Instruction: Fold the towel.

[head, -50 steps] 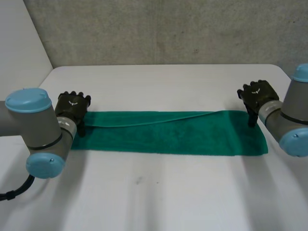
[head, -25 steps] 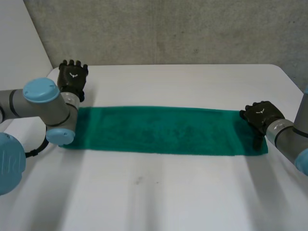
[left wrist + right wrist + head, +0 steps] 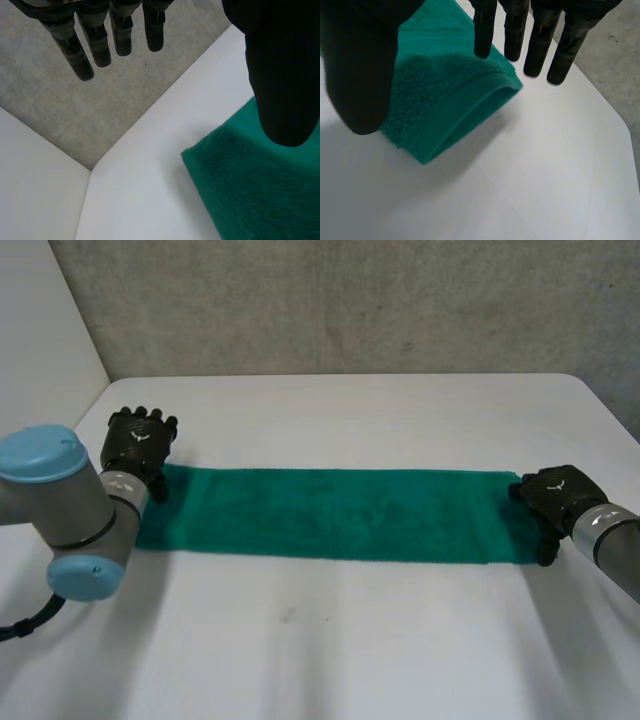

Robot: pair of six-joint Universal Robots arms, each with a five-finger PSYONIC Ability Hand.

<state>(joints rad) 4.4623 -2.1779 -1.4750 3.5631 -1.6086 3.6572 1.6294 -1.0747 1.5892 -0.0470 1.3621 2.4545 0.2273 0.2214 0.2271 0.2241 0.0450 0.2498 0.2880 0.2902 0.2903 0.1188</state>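
Head view: a long green terry-cloth towel [image 3: 340, 515] lies as a narrow strip across the flat white table [image 3: 330, 660], with one hand at each short end.
Left hand: the black left hand [image 3: 138, 445] sits at the strip's far corner on its own side. In its wrist view the fingers [image 3: 96, 42] hang straight and the thumb [image 3: 280, 75] hovers over the cloth, grasping nothing.
Right hand: the black right hand [image 3: 555, 495] is over the opposite end and also released, with straight fingers [image 3: 515, 35] past the corner and the thumb [image 3: 360, 65] above it (no pinch that I can see).
Done: the right wrist view shows two layers at that end, with a rounded fold along one long edge, so a lengthwise fold looks complete.
Left to do: probably bringing one short end over to the other; neither end is gripped yet.
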